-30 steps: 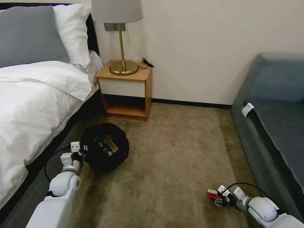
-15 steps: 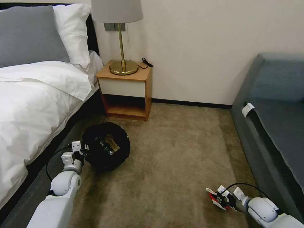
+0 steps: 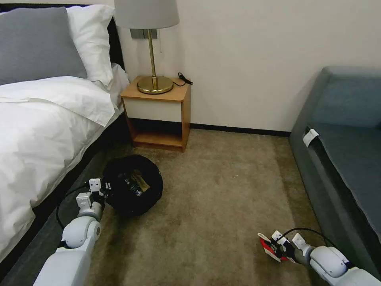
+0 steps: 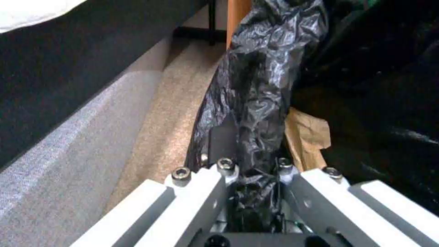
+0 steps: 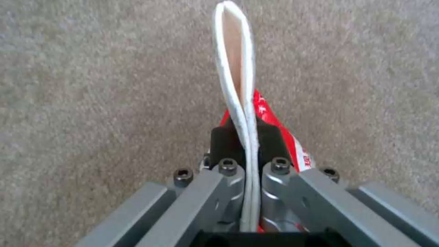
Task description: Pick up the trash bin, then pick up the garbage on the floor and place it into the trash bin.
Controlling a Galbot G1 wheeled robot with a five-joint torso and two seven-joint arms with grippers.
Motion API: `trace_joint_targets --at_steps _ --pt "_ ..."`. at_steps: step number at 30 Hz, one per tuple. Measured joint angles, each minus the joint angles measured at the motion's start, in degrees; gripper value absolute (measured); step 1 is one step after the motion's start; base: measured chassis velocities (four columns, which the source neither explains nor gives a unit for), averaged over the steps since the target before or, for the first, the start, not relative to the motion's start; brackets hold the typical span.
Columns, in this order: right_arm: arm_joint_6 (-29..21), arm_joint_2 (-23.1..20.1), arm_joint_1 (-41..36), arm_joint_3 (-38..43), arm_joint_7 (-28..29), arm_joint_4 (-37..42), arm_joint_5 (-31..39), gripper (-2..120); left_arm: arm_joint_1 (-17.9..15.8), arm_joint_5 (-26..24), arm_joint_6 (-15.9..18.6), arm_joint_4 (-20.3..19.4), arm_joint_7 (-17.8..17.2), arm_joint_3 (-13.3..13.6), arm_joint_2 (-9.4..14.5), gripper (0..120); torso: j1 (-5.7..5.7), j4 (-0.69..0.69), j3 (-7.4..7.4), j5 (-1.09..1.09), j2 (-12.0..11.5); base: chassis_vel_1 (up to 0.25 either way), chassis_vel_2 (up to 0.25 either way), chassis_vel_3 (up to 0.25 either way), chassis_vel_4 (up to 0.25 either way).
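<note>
Now squeezed flat, unlike earlier: red-and-white carton [image 3: 268, 246], pinched in the right claw [image 3: 278, 249].
Left claw [image 3: 104, 188] clamps trash bin [image 3: 133, 185] rim near nightstand [image 3: 156, 113].

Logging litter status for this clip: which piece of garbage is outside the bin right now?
The flattened red-and-white carton, pinched in the right tool above the carpet; the crumpled brown paper lies inside the trash bin.

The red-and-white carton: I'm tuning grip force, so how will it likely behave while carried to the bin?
The red-and-white carton is probably light and thin: the right tool pinches it flat. Its free end bows into a loop, so it likely flexes and could wobble. Its smooth printed card might slip in a weak grip.
</note>
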Motion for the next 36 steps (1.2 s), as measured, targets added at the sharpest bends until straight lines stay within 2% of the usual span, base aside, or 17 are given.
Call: trace_joint_targets --at_steps 10,18,28,36 --pt "0.89 -0.47 -2.05 5.06 -0.88 5.21 1.42 0 -0.19 0.09 -0.01 -0.2 0.05 0.4 0.13 0 0.0 0.0 0.0 -0.01 0.0 0.0 0.0 0.0 0.0" --pt "1.28 1.1 0.0 6.26 -0.92 9.2 3.51 0 -0.15 0.48 0.02 -0.6 0.08 0.93 -0.16 0 0.0 -0.01 0.0 0.0 0.0 0.0 0.0 0.0 0.0" --pt "-0.88 4.93 7.71 2.36 0.36 15.85 9.7 0 -0.92 2.0 0.86 -0.97 0.11 2.19 -1.17 0 0.0 0.0 0.0 -0.01 0.0 0.0 0.0 0.0 0.0" --pt "-2.48 8.19 13.22 -2.46 1.22 17.53 13.02 0 -1.2 3.6 1.64 -1.8 0.77 3.39 -1.77 0 0.0 0.0 0.0 0.0 0.0 0.0 0.0 0.0 0.0"
